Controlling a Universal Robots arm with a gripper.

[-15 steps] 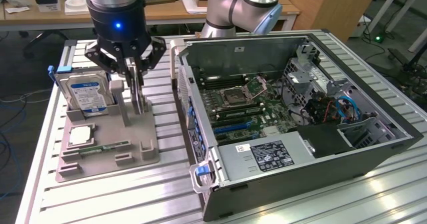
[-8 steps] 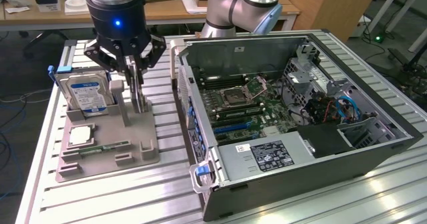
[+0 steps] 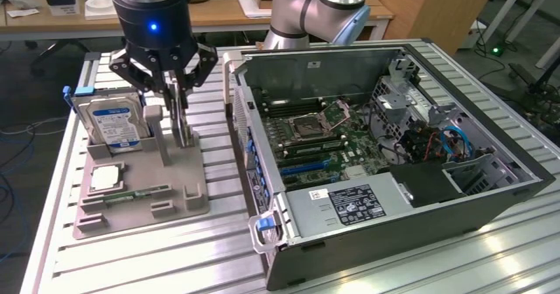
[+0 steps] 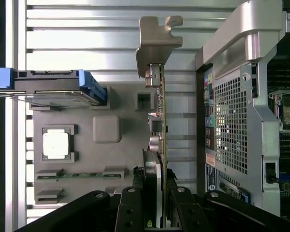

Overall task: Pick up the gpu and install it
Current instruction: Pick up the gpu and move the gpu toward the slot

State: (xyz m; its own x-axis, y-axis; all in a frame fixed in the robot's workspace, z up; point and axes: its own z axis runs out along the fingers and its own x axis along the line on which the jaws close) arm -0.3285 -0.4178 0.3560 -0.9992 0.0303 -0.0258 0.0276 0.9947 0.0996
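**One raised camera off the arm, one camera riding just above the gripper.**

The exterior view stands back from the table (image 3: 131, 268) and looks down at a slant. It is far enough off to take in the gripper (image 3: 180, 136), the grey tray (image 3: 175, 205) under it and the open computer case (image 3: 394, 241) beside it. The wrist view sits close above the gripper (image 4: 157, 179) and faces straight down, so the gpu (image 4: 160, 116) clamped in it is seen edge-on. Both views share the tray below the gripper, the hard drive (image 3: 114, 120) standing to one side of it, and the case wall on the other side.
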